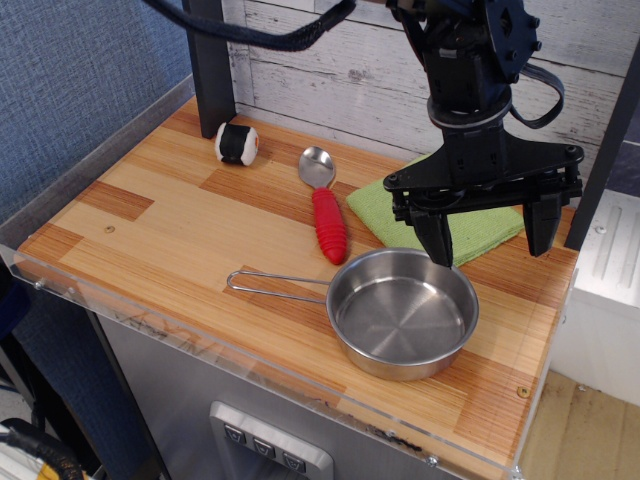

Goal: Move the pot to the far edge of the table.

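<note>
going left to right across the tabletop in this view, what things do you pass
sushi toy → spoon → pot → gripper hanging above the cloth, jaws spread wide. The cloth overlaps the pot's span, so its place in the order is unclear.

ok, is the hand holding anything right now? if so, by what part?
Nothing is held. The hand is open, its fingers spread above the far rim of the pot, in front of the green cloth.

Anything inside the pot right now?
No. The pot shows only its bare steel bottom with ring marks. The open gripper hangs above its far rim, jaws spread, hiding none of the inside.
</note>
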You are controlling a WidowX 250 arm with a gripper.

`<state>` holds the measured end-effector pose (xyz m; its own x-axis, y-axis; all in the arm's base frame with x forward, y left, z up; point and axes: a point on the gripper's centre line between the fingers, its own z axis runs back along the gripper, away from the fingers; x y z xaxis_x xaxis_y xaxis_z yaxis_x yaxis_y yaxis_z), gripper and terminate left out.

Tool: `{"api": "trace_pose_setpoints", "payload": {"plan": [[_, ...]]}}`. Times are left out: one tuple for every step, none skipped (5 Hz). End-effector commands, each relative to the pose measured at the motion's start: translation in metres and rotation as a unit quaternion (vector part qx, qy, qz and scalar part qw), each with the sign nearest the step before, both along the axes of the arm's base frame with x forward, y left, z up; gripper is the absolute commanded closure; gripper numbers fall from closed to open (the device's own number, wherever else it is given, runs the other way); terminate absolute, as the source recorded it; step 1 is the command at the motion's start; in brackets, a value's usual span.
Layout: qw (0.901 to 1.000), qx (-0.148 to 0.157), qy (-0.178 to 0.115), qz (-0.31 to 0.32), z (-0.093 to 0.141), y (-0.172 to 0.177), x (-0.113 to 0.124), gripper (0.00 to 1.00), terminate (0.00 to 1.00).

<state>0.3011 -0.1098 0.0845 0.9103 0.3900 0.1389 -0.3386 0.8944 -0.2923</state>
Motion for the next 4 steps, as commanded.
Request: {"api": "trace_pose_setpoints", "payload": {"plan": [[1.0000,0.000,0.000,0.000,0.000,0.000,0.000,0.00,0.00],[0.9963,-0.024,0.009,0.083,0.004,0.014,-0.001,0.00,0.00],[0.9812,-0.053,0.016,0.185,0.010,0.026,-0.007,0.00,0.00],[0.9628,-0.076,0.020,0.259,0.018,0.035,-0.017,0.00,0.00]]}}
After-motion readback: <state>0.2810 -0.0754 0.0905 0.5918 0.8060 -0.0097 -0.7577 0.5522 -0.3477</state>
